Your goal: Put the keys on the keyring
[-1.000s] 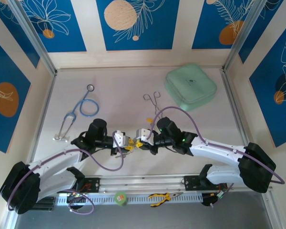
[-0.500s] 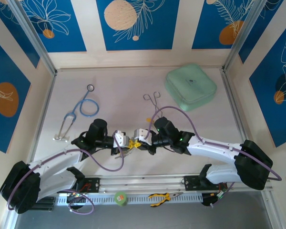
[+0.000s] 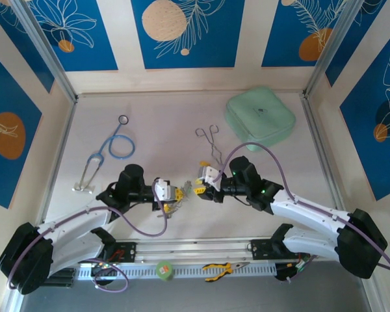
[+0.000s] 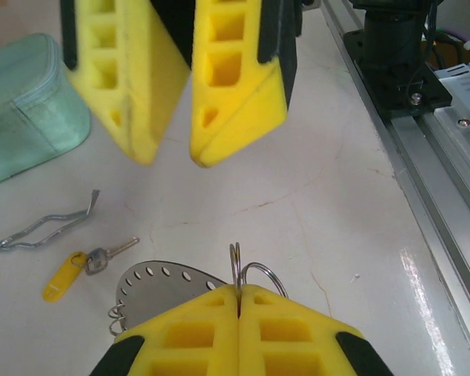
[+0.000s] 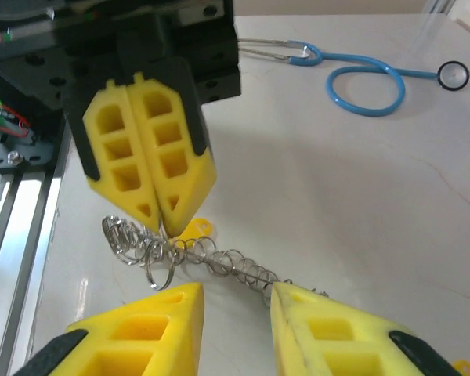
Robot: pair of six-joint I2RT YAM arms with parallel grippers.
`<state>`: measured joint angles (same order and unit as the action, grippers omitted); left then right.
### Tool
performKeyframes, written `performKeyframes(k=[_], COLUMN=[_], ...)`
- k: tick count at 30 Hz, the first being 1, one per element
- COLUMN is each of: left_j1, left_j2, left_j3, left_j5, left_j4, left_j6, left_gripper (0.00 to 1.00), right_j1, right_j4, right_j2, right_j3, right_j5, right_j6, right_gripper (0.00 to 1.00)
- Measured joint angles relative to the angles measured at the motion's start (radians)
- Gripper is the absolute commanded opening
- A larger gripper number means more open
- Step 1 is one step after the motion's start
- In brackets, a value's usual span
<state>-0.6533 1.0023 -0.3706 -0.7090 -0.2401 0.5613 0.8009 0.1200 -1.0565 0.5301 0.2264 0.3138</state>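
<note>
While the left gripper (image 4: 239,291), with ribbed yellow pads, is clamped on a thin wire loop of the keyring (image 4: 160,276), a flat silvery plate punched with round holes, the right gripper (image 5: 235,296) stands apart; a yellow-headed key (image 4: 64,278) lies on the table (image 4: 337,196).

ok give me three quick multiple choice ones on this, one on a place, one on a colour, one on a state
1. Seen from the top camera, the stethoscope lies:
A) right of the forceps
B) left of the forceps
C) on the forceps

2. The head of the loose key is:
A) yellow
B) red
C) blue

3. The left gripper is:
A) wide open
B) holding the loose key
C) shut on the keyring

Answers:
1 B, its blue tubing sits to their left
2 A, its plastic head is yellow
3 C, it pinches one small ring of it
</note>
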Motion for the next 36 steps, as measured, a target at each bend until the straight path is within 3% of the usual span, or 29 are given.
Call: performKeyframes(k=[11, 30, 35, 36], left_j1=[0.000, -0.002, -0.002, -0.002], left_j2=[0.000, 0.014, 0.015, 0.015], left_j3=[0.015, 0.022, 0.023, 0.024], left_j5=[0.000, -0.008, -0.008, -0.006], left_j4=[-0.071, -0.090, -0.096, -0.097], left_j6=[-0.036, -0.048, -0.049, -0.051], left_gripper=[0.00, 0.00, 0.00, 0.08], right_j1=[0.089, 0.104, 0.110, 0.109], right_j4=[0.049, 0.107, 0.109, 0.100], right_j2=[-0.089, -0.109, -0.132, -0.132], right_j3=[-0.008, -0.005, 0.004, 0.007], right_j5=[-0.060, -0.066, -0.054, -0.051], right_j6=[0.034, 0.037, 0.045, 0.044], right_gripper=[0.18, 0.17, 0.00, 0.00])
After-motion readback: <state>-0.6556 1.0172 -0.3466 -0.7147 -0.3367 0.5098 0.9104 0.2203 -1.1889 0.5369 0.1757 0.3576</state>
